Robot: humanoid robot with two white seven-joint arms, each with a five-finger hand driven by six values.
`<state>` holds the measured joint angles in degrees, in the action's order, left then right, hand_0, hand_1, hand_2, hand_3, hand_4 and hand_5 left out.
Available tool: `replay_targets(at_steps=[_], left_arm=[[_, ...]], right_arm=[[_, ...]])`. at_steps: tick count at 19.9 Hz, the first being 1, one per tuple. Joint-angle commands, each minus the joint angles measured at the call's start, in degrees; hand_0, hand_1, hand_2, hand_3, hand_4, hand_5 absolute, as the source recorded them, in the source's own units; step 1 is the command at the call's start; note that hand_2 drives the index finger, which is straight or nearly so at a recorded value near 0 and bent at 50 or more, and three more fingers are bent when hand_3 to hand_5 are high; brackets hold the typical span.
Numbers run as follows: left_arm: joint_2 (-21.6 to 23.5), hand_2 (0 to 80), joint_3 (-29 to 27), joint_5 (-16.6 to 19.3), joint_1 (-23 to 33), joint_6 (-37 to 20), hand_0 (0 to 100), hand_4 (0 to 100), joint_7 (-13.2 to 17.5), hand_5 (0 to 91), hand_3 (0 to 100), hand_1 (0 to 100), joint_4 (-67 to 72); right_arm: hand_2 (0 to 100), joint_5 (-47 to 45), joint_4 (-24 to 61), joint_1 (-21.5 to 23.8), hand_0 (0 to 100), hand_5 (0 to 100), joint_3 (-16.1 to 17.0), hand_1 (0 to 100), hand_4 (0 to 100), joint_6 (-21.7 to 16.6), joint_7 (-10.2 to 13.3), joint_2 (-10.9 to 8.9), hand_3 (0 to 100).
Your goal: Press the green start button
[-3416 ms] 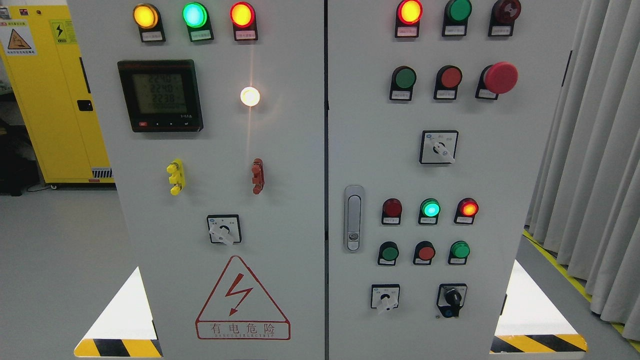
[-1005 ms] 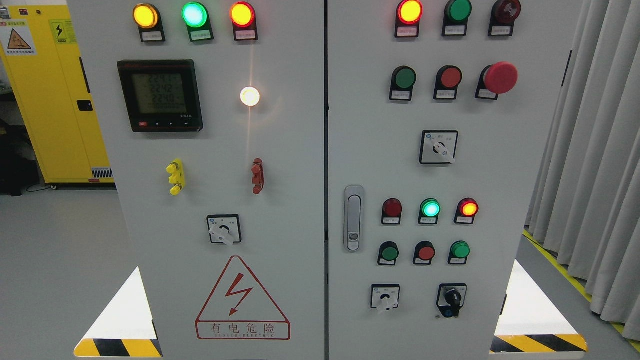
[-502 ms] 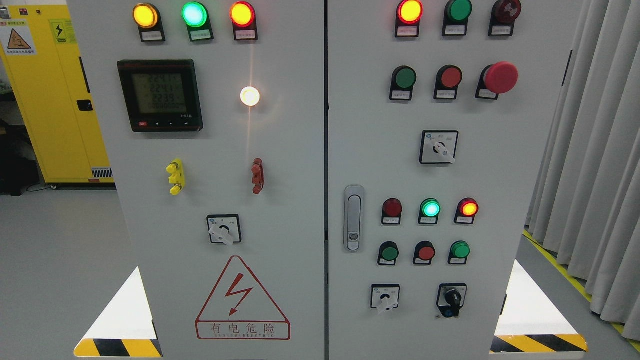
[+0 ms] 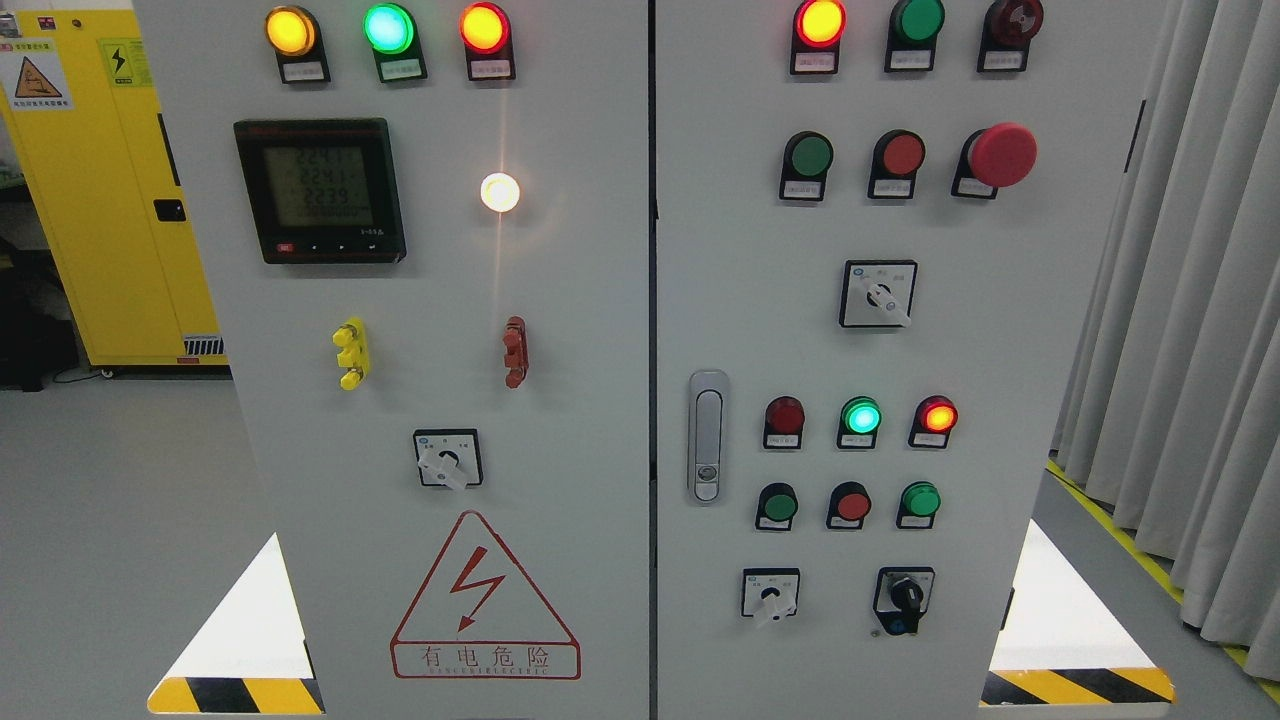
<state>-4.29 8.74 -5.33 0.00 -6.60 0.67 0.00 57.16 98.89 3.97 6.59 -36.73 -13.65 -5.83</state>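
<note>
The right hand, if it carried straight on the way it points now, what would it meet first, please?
That cannot be judged: neither hand shows in the head view, so no pointing direction is visible. Ahead stands only the cabinet, its green button untouched.

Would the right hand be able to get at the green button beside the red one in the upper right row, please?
Probably yes, though unconfirmed: neither hand is in view. The green button faces out uncovered on the panel, with nothing in front of it; the red button sits apart from it.
</note>
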Motion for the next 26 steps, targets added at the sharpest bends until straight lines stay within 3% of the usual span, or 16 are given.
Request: replay_targets(at_steps=[1,2,7,15,19,26], left_arm=[[-1.8,0.0,0.1,0.1,-1.3,0.0,12,0,0.0,0.0,0,56,-1.6],[-1.8,0.0,0.1,0.1,-1.2,0.0,12,0,0.0,0.0,0,56,-1.7],[-1.8,0.0,0.1,0.1,-1.2,0.0,12,0,0.0,0.0,0,56,-1.6],[-1.8,0.0,0.1,0.1,-1.2,0.0,12,0,0.0,0.0,0,56,-1.6],[-1.8,0.0,0.1,0.1,-1.2,0.0,12,0,0.0,0.0,0,56,-1.6],[-1.8,0.0,0.1,0.1,-1.2,0.0,12,0,0.0,0.0,0,56,-1.6]], right_arm=[[0,2.5,12.9,-4.3,27,76,1.2,65,79,2.3,-0.1,0.02,69],[1,2.5,13.3,-5.3,28,76,1.2,66,75,2.4,-0.1,0.11,74],[2,2.5,14.3,-7.8,27,77,0.7,66,72,3.9,-0.7,0.02,76],[2,3.2,13.6,-10.6,26,77,0.5,66,71,4.6,-2.1,0.02,76],[1,3.2,12.9,-12.0,26,77,-0.4,66,71,6.8,-4.3,-0.06,76],[0,3.5,9.3,-15.4,26,76,-1.9,66,70,7.4,-4.3,-0.06,74]])
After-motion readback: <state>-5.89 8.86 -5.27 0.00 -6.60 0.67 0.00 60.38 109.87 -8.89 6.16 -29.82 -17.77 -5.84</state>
